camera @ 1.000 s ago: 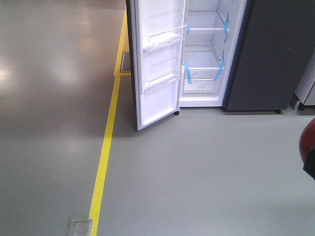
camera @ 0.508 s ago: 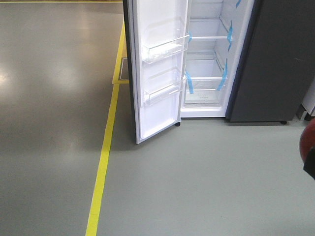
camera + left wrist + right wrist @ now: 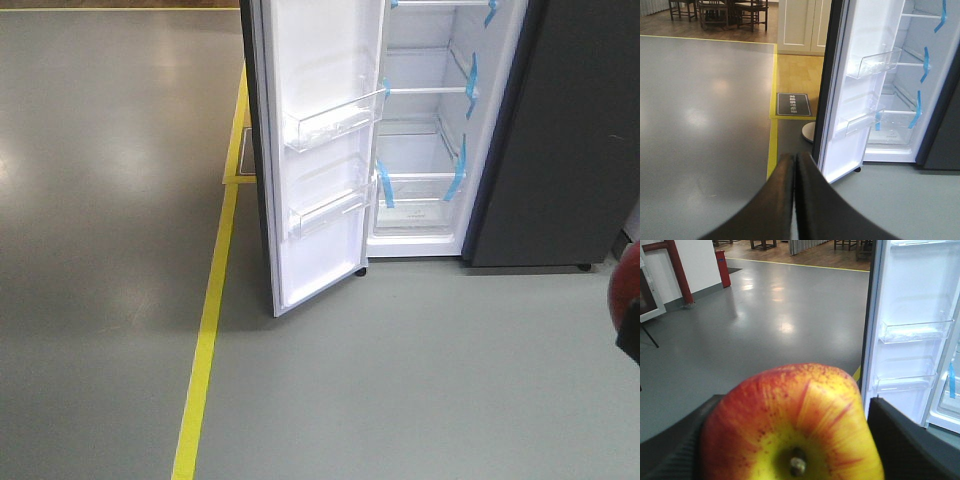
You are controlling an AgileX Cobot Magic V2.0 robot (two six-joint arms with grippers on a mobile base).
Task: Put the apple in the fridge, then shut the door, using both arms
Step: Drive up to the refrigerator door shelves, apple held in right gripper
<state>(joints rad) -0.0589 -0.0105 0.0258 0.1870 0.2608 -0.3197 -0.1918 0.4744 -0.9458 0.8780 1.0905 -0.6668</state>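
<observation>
**Right arm.** The right gripper (image 3: 790, 440) has its jaws clenched on the apple (image 3: 790, 425). The black pads (image 3: 912, 445) press against both sides of the fruit. The apple is red with a yellow patch around the stem, and the stem end faces the wrist camera. In the front-facing view only a red edge of the apple (image 3: 625, 285) shows, at the right border. The apple is held in the air in front of the fridge (image 3: 420, 150), outside the cabinet and well apart from it.

**Left arm.** The left gripper (image 3: 794, 167) has its jaws clenched with nothing between them. The two dark fingers (image 3: 810, 200) meet along a thin seam.

**Fridge.** The door (image 3: 320, 80) stands open to the left of the cabinet. Its white inner face carries clear bins (image 3: 330, 122), one above the other. The interior is white, with glass shelves (image 3: 425, 90). Strips of blue tape (image 3: 458, 178) sit at the shelf ends on both side walls.

**Floor.** A yellow line (image 3: 205, 330) runs along the grey floor (image 3: 100, 250), left of the door.

**Markings.** A dark floor plate (image 3: 792, 104) in a yellow border lies behind the door. It bears white characters that are too small to read.
</observation>
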